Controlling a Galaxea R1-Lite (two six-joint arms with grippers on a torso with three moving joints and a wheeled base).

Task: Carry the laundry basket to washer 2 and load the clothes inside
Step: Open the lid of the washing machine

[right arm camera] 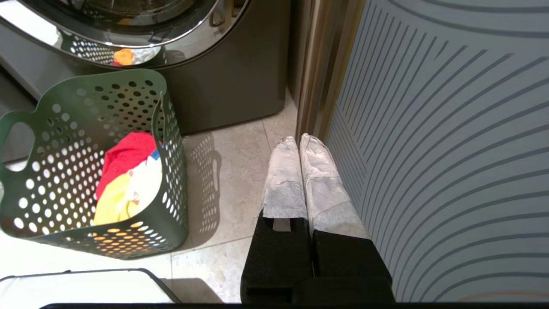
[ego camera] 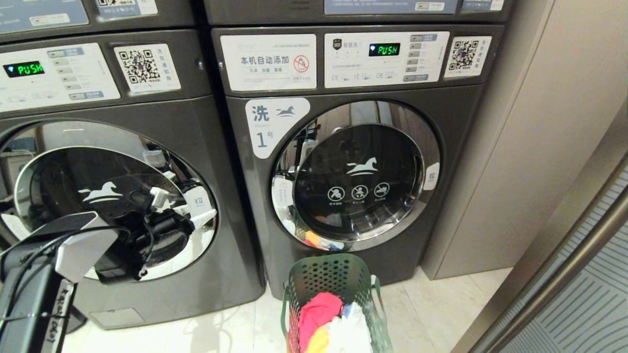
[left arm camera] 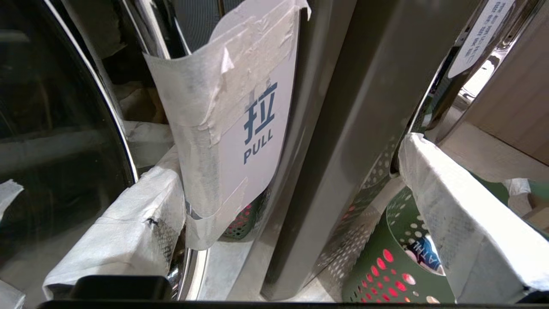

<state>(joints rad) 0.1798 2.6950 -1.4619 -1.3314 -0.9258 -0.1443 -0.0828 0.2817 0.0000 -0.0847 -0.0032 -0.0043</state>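
Where arm blocks, washer number (ego camera: pixel 14 223) hidden

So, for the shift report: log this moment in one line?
left gripper: open at taped PULL tab | right gripper: shut, parked | perforated dark-green plastic laundry basket: on floor, clothes inside

Left gripper (left arm camera: pixel 291 193) open wide, taped fingers (left arm camera: pixel 128 227) straddling the washer door's PULL tab (left arm camera: pixel 240 128). One finger sits against the door glass (left arm camera: pixel 51 128), the other out past the grey front panel (left arm camera: pixel 343 128). Green laundry basket (left arm camera: pixel 386 266) below, red clothes (left arm camera: pixel 388 255) showing through its holes.
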